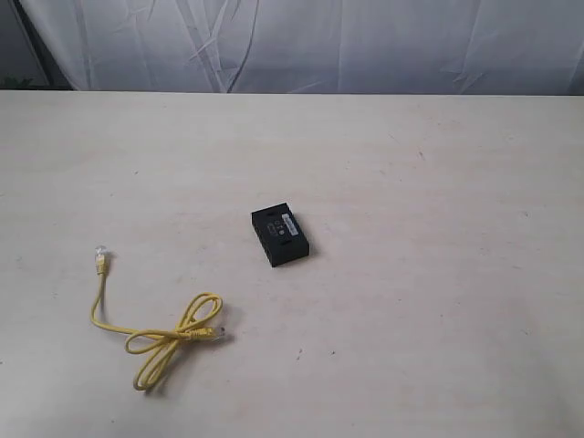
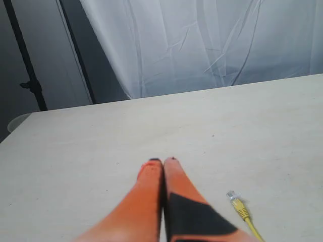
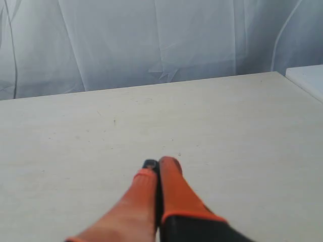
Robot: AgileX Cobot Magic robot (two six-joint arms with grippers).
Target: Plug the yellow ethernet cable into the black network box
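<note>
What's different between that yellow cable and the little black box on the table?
The yellow ethernet cable is thin, bright and loosely looped; the black network box is a flat, dark rectangular block. The cable sprawls at the exterior view's lower left; the box sits compactly near its middle. Both lie on the table, apart and unplugged.

You are at a robot test station, a lab or studio bench rather than a home. Check these signs:

- A plain pale table [image 1: 438, 182] is backed along its far edge by a wrinkled white cloth backdrop [image 1: 365, 46], hung as a screen.
- The left wrist view shows a dark stand pole [image 2: 22, 60] and a grey wall panel [image 2: 55, 60] beside the cloth.
- The left gripper [image 2: 162, 161] and right gripper [image 3: 159, 164], orange-fingered and pressed together, hover over the table.
- A yellow ethernet cable [image 1: 173, 336] and a black network box [image 1: 279, 235] lie apart on the table.
</note>
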